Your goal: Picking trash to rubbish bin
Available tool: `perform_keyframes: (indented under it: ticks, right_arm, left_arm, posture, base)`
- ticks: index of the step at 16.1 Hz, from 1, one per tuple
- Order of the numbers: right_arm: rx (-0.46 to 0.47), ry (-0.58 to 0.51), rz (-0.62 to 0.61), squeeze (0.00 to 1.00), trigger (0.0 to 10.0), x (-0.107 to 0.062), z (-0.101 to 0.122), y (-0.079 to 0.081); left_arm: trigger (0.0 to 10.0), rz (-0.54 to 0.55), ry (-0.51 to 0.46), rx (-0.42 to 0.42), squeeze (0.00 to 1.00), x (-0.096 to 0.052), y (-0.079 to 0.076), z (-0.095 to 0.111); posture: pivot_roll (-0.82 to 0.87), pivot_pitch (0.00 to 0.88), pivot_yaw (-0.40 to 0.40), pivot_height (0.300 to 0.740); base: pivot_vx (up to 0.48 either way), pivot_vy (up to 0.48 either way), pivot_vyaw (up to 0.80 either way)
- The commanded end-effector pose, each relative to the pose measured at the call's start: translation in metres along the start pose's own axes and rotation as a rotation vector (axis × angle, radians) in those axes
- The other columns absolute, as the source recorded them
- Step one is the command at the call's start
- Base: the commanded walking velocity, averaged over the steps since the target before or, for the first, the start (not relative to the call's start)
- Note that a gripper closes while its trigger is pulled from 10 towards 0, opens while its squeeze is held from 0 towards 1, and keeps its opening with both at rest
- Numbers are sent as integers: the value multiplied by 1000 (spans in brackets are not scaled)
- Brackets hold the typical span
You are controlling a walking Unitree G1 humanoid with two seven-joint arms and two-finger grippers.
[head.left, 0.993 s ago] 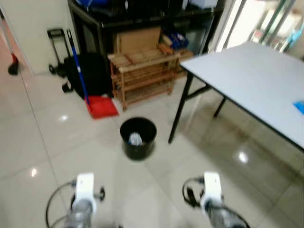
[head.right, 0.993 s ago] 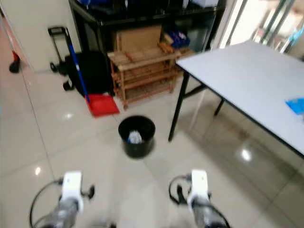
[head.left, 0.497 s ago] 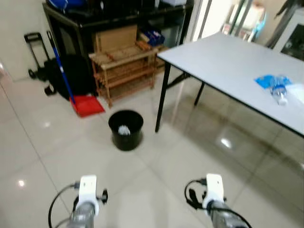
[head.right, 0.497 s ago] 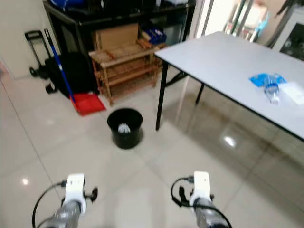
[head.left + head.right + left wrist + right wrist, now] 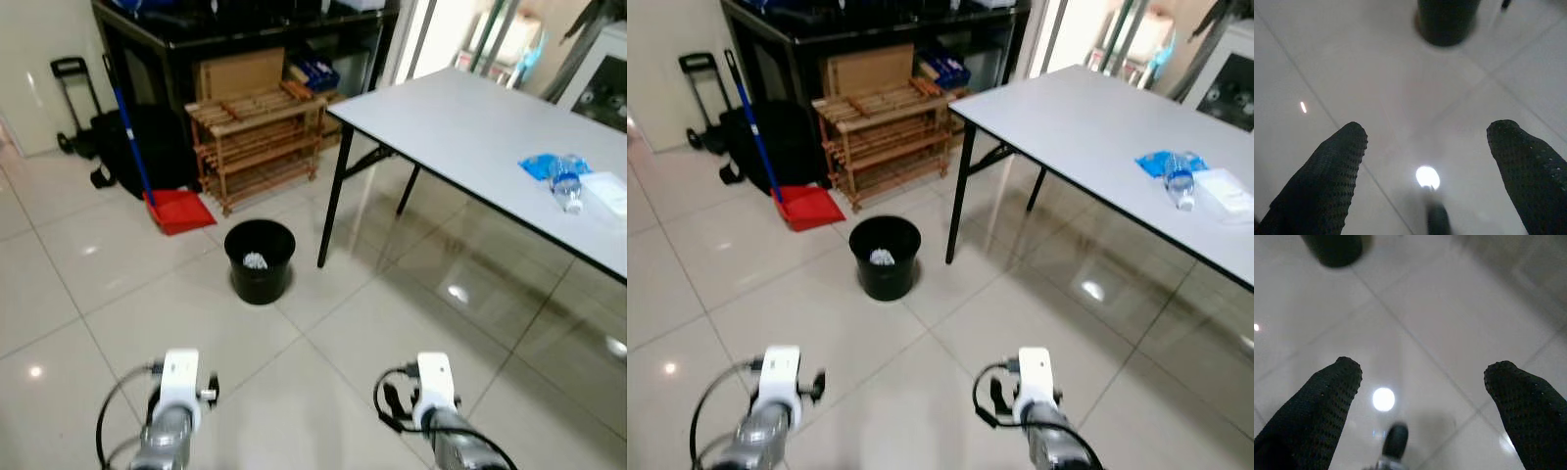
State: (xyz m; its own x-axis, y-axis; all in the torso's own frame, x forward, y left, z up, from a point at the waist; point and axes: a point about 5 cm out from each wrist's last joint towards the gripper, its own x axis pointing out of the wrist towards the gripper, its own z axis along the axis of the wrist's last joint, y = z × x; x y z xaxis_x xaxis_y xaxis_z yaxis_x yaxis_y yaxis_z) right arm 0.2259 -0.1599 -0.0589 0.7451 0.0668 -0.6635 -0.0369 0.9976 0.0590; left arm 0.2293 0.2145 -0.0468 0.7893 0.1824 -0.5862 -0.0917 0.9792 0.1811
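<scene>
Left eye view gives me the black rubbish bin (image 5: 259,260) standing on the tiled floor (image 5: 88,294), with a pale crumpled bit of trash (image 5: 255,260) lying inside it. Just beyond the bin stands a low wooden rack (image 5: 257,137), and to the bin's left a red dustpan (image 5: 179,211) with a blue-handled broom (image 5: 125,127) leans near a dark bag. To the bin's right I see the counter (image 5: 470,147), its near black leg planted close to the bin; on the counter's far end, well away from the bin, lie a blue packet (image 5: 546,165), a clear plastic bottle (image 5: 566,189) on its side and a white wrapper (image 5: 607,192).

Both my arms hang low, short of the bin. My left gripper (image 5: 1425,166) has its fingers spread wide over bare tile, holding nothing, and my right gripper (image 5: 1422,389) is spread the same way, also with nothing between its fingers.
</scene>
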Motion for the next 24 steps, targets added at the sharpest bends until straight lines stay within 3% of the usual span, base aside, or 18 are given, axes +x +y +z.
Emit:
perform_keyframes:
  ticks: [1, 5, 6, 9, 10, 12, 15, 20, 24]
  right_arm:
    - [-38, -137, 5, 0, 10000, 4, 31, -2]
    - [-62, -573, 26, 0, 10000, 0, 135, 6]
    - [-42, -727, 1, 0, 10000, -10, 177, 7]
    - [-67, -1024, -26, 0, 10000, -46, 243, 17]
    - [-55, -1066, -22, 0, 10000, -54, 249, 20]
    - [-63, -1051, -36, 0, 10000, -53, 245, 25]
    - [-55, -981, -39, 0, 10000, -48, 234, 29]
    - [-67, -916, -42, 0, 10000, -42, 232, 29]
    - [-39, -881, -109, 0, 10000, -38, 230, 19]
  left_arm:
    - [10000, 30, -128, 8, 0, 6, 4, 30]
    - [10000, 88, -492, 3, 0, 8, 14, 115]
    - [10000, 102, -615, -5, 0, 3, 14, 147]
    - [10000, 76, -878, 7, 0, -21, 8, 210]
    - [10000, 65, -903, 16, 0, -23, 6, 212]
    - [10000, 66, -924, 86, 0, -23, -1, 212]
    - [10000, 44, -914, 67, 0, -31, -9, 210]
    - [10000, 52, -954, 48, 0, -40, -7, 227]
    - [10000, 56, -972, 49, 0, -45, -7, 235]
  posture:
    - [-13, 4, -88, 740]
    - [-18, 0, -81, 740]
    - [-15, 0, -81, 740]
    - [-15, 0, -77, 740]
    - [-15, 0, -77, 740]
    - [-18, 0, -75, 740]
    - [-15, 0, -77, 740]
    - [-6, 0, -75, 740]
    - [3, 0, -75, 740]
  base:
    - [0, 0, 0]
    - [0, 0, 0]
    - [0, 0, 0]
    - [0, 0, 0]
    - [0, 0, 0]
    - [0, 0, 0]
    - [0, 0, -135]
    - [0, 0, -800]
    - [0, 0, -800]
